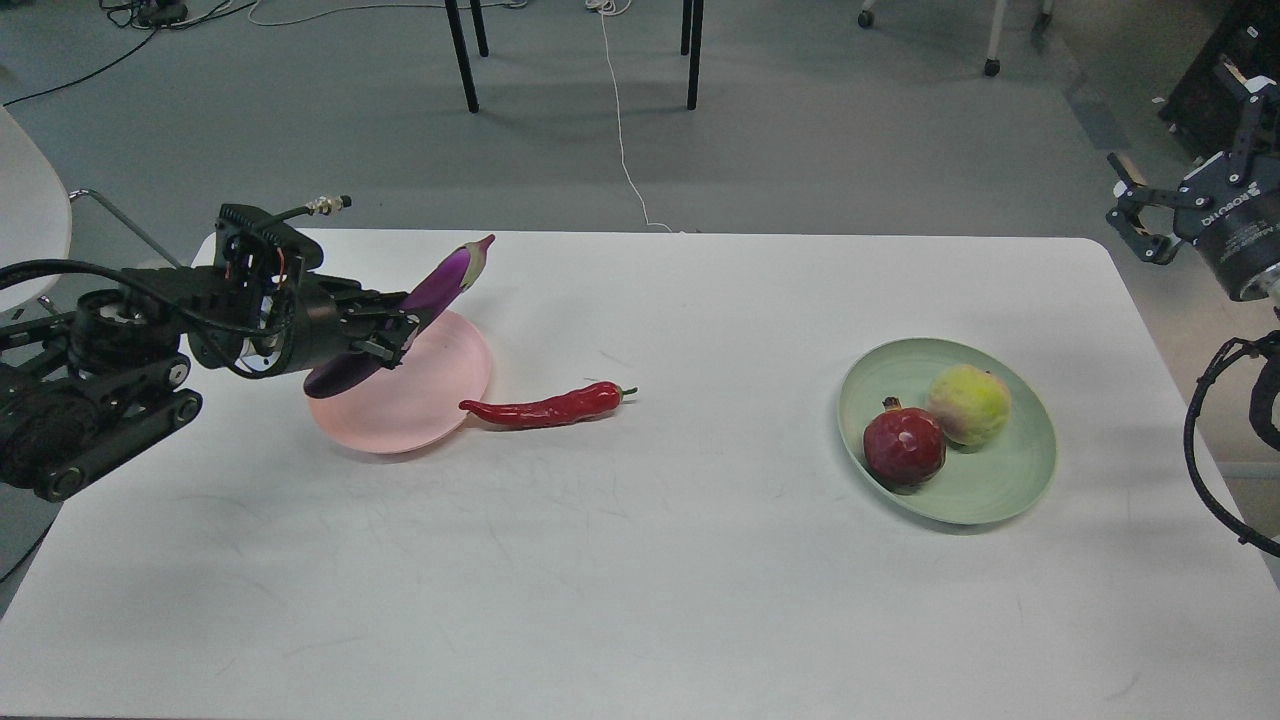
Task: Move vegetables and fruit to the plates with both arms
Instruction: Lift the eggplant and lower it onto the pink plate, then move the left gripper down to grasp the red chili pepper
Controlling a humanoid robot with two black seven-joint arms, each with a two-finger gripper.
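Observation:
My left gripper [385, 335] is shut on the purple eggplant [440, 285] and holds it tilted above the pink plate [420, 395], stem end up and to the right. The red chili pepper [545, 407] lies on the table just right of the pink plate, its tail touching the rim. The yellow-green fruit [970, 403] and the dark red pomegranate [904, 445] sit side by side in the mint green plate [1000, 490] at the right. My right gripper [1140, 225] hangs open and empty in the air beyond the table's right edge.
The white table [640, 580] fills most of the lower part of the view. A white chair [25, 230] stands at the far left. Black chair legs [462, 55] and a white cable [625, 130] are on the floor behind the table.

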